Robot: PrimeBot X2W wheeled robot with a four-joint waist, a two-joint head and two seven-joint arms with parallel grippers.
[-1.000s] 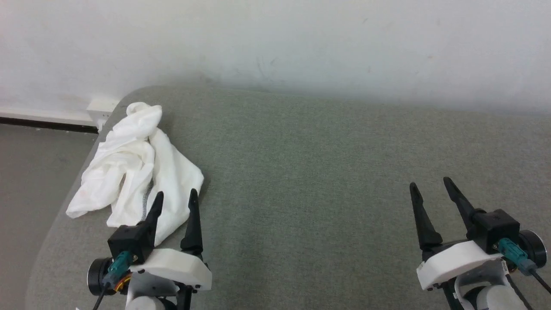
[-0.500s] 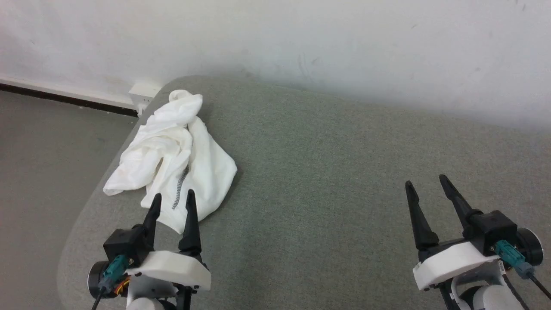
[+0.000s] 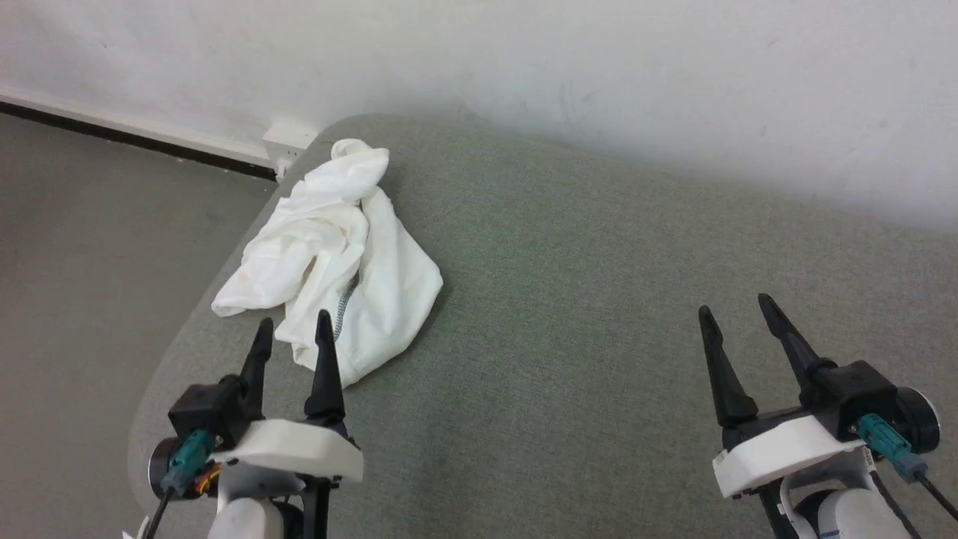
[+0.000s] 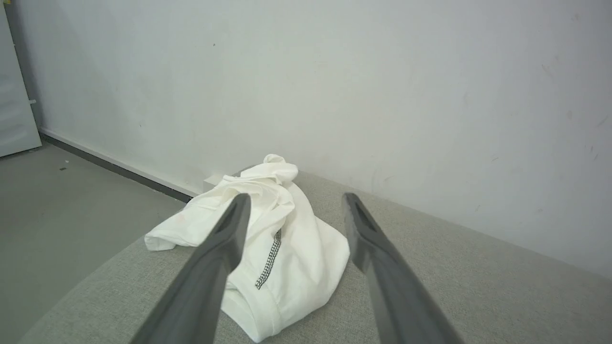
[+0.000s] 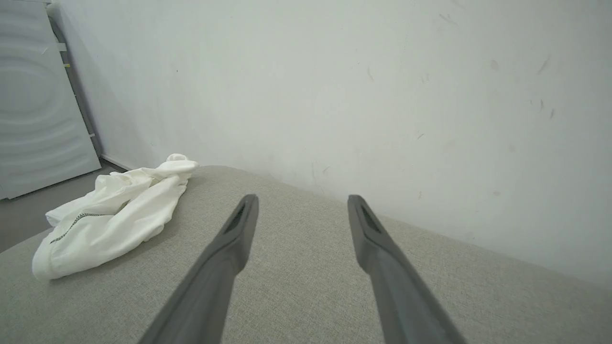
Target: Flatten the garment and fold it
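The big grey-green surface point(image 3: 599, 299) has the garment point(image 3: 337, 254) on it, a white shirt scrunched up in a heap. The shirt lies right in front of the left tool point(image 3: 294, 320), just past its tips. It is far off to the left of the right tool point(image 3: 733, 305). Both tools are spread wide and hold nothing. Neither one touches the shirt. So I think the job is only at its start, the reach for the shirt. Nothing is flat or folded yet.

Next, the left tool likely has to go forward and down and pinch a loose bit of cloth. The right tool has a long way to go sideways to help pull the shirt open. The cloth looks thin and floppy, so one pinch may catch more than one layer.

The white wall point(image 3: 524, 60) stands ahead of both tools, past the far side of the surface. The floor point(image 3: 90, 224) is off to the left of the left tool. The round edge of the surface runs close by that tool, and the shirt lies near that edge, so a pull that way could let it slip off. There is lots of bare room between the two tools to spread it out. A dark zigzag seam point(image 3: 344, 303) shows just ahead of the left tool.
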